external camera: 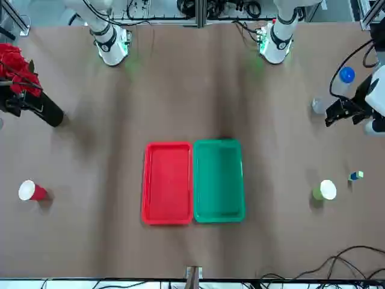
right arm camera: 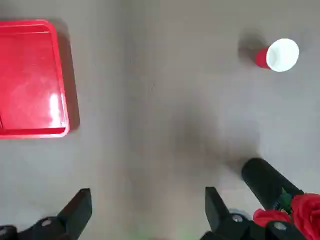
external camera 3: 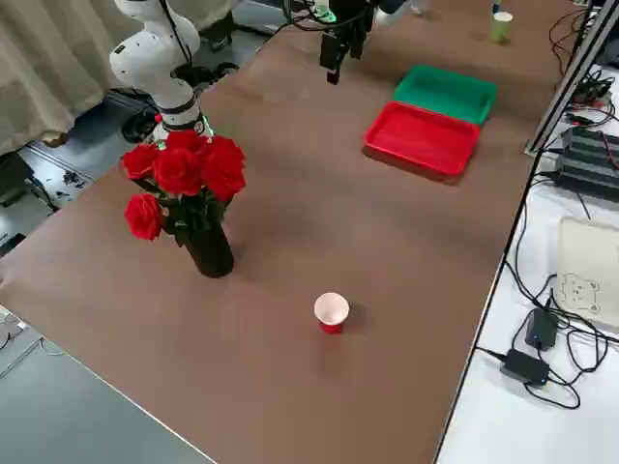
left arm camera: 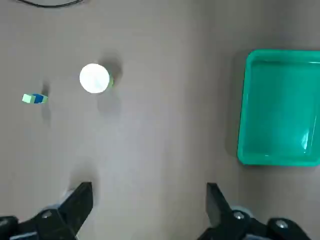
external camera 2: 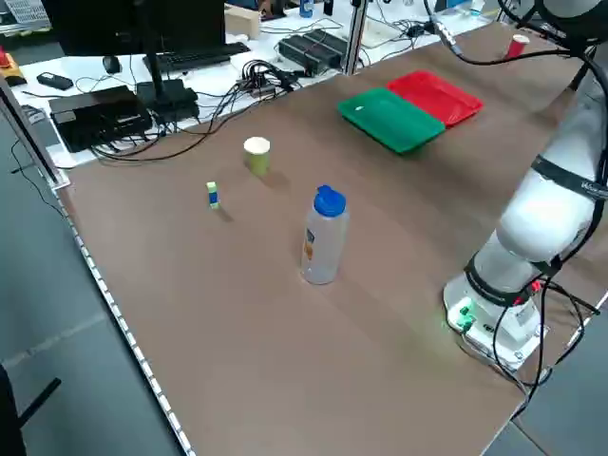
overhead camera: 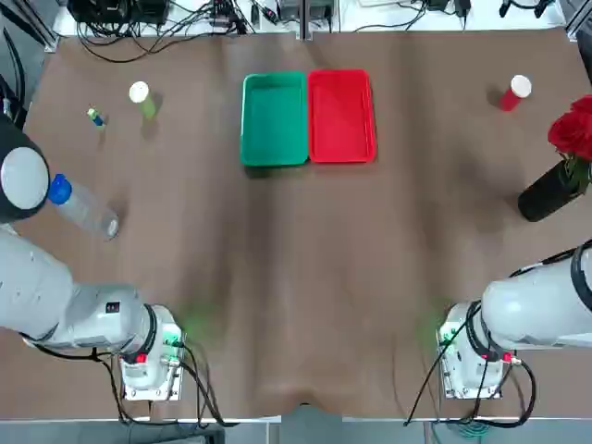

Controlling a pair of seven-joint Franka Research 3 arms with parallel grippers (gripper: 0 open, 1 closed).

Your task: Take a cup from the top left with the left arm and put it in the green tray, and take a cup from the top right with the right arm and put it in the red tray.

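The olive-green cup (overhead camera: 141, 95) (left arm camera: 95, 78) stands upright at the far left of the table. At the far right stands the red cup (overhead camera: 514, 92) (right arm camera: 277, 55), also upright. The green tray (overhead camera: 274, 120) and the red tray (overhead camera: 341, 116) lie side by side at the far middle, both with nothing in them. My left gripper (left arm camera: 147, 200) hangs open high over the table's left side, well short of the green cup. My right gripper (right arm camera: 147, 207) hangs open high over the right side, with the red cup farther off. Neither holds anything.
A clear bottle with a blue cap (overhead camera: 83, 208) stands at the left, near my left arm. A small blue-and-green block (overhead camera: 95, 117) sits beside the green cup. A black vase of red roses (overhead camera: 555, 185) stands at the right edge. Cables and gear lie beyond the far edge.
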